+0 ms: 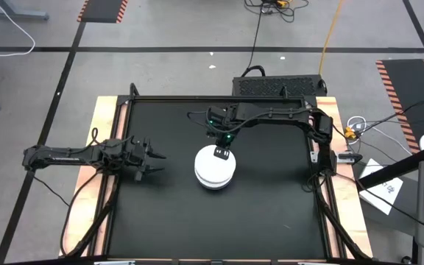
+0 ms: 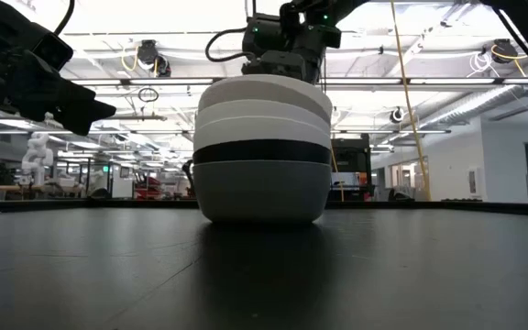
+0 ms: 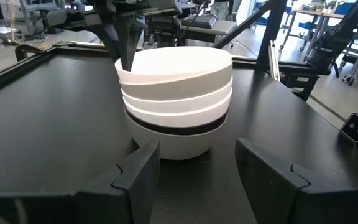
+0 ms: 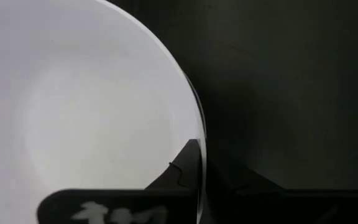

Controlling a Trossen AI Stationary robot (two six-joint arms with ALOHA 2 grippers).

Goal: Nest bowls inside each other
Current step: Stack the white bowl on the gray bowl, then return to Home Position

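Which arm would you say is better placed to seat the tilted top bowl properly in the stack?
The right, probably. The right gripper is at the top white bowl, one finger inside its rim. The left gripper waits open, off to the stack's side.

A grey concrete floor (image 1: 168,29) surrounds the black surface (image 1: 175,213), crossed by dark tape lines and marked with orange-and-black hazard strips (image 1: 103,9) at eleven o'clock and at two o'clock. Cables (image 1: 255,33) trail across it at twelve o'clock, and papers (image 1: 383,184) lie at three o'clock. Level across the surface, the room is an open workshop with bright ceiling lights (image 2: 154,18), overhead pipes and distant benches.
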